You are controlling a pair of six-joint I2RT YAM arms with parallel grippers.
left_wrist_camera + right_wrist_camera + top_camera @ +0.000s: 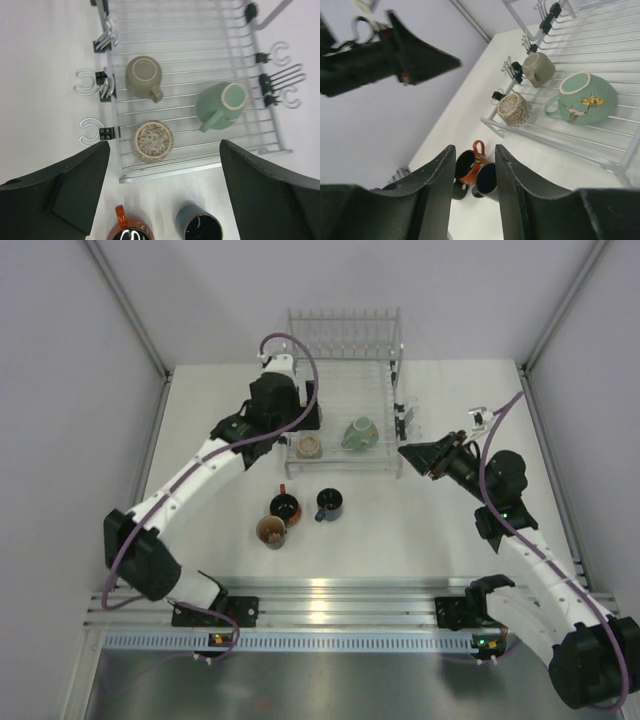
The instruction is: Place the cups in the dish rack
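The dish rack (385, 390) stands at the back centre. In the left wrist view it (200, 30) holds an upturned tan mug (143, 76), a speckled beige mug (152, 141) and the mint-green mug (221, 104) lying on its side. The top view shows the beige mug (309, 446) and the mint-green mug (359, 433). The orange-brown mug (285, 506), the dark blue mug (329, 503) and a third dark mug (271, 531) stand on the table in front of the rack. My left gripper (296, 420) is open and empty above the rack's left front. My right gripper (408, 453) is open and empty by the rack's right front corner.
Clear plastic hooks (86, 82) clip onto the rack's left and right sides. Upright tines (345, 335) line the rack's far end. Grey enclosure walls and metal posts (130, 310) bound the table. In the right wrist view the orange-brown mug (470, 167) and dark blue mug (487, 181) sit on the table beyond my fingertips (437, 195).
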